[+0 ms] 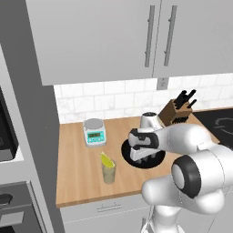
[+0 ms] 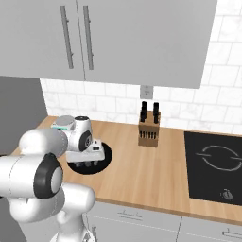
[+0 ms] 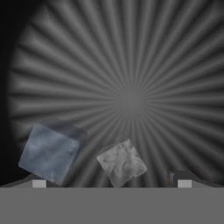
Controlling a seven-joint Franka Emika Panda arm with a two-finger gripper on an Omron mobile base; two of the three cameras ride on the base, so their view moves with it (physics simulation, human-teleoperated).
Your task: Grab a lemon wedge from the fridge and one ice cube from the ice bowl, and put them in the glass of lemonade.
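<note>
With the lemon wedge (image 1: 107,159) already in the glass of lemonade (image 1: 108,173), the gripper (image 3: 111,183) hangs wide open inside the ice bowl (image 1: 128,158) and should centre on the smaller ice cube (image 3: 122,162) before closing.

The arm's white hand covers most of the ice bowl (image 1: 129,157), so from behind, only some of the ice inside can be seen, and in the right base view the arm hides the glass altogether. The stovetop (image 1: 223,123) runs off the picture's right edge, and the scale (image 1: 94,132) display is too small to read.
</note>
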